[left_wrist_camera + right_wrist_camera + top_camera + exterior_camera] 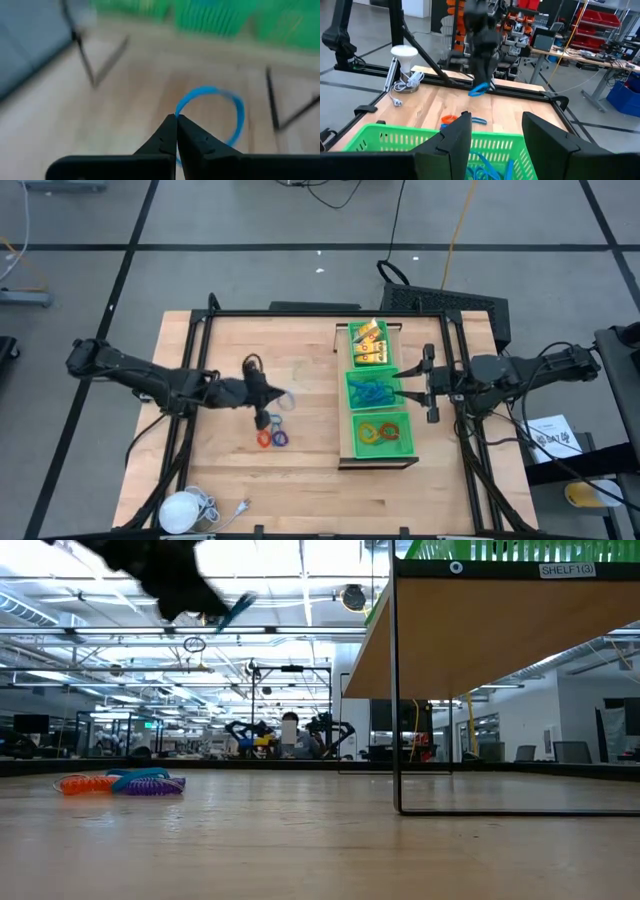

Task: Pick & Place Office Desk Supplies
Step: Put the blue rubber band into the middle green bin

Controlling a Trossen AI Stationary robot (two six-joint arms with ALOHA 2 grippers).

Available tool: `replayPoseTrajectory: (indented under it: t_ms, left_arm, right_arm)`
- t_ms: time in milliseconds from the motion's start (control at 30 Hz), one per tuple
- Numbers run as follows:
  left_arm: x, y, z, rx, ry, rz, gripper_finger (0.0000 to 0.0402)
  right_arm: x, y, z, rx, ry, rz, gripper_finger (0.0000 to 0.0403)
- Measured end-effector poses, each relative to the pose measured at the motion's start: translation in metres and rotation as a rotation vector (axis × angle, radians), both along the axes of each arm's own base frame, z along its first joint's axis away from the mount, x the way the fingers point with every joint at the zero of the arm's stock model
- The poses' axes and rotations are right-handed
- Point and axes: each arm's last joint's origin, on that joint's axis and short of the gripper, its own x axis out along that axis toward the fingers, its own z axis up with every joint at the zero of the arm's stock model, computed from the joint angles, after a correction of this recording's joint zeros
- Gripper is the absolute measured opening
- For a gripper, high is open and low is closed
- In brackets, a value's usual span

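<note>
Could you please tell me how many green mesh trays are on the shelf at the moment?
3, in a row on the shelf: the far green tray holds yellow packets, the middle tray blue clips, the near tray yellow and orange-red rings. None seems hidden.

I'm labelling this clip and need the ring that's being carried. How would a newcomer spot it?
Start at the wooden table, left of the green mesh tray. There the left gripper is shut on a thin blue ring. It alone hangs in the air; the other rings lie flat on the wood.
</note>
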Motion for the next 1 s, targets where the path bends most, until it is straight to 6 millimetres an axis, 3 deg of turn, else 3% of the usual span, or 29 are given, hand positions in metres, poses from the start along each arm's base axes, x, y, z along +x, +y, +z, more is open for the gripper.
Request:
replayPoseTrajectory:
  t_ms: [267,500,800,1000]
  left_arm:
    - [0.029,0.015,0.028,0.235,-0.319,-0.161,0.0007]
    - [0.05,0.03,0.028,0.28,-0.484,-0.278,0.0006]
    - [0.091,0.041,0.043,0.312,-0.462,-0.354,0.0006]
    - [0.108,0.04,0.05,0.358,-0.439,-0.394,0.0009]
  right_arm:
    - [0.021,0.005,-0.014,-0.004,-0.09,0.001,0.0164]
    - [0.038,0.005,-0.021,-0.055,-0.186,-0.018,0.0164]
    - [0.071,-0.006,-0.034,-0.165,-0.196,-0.101,0.0165]
    - [0.092,-0.006,-0.046,-0.085,-0.223,-0.112,0.0165]
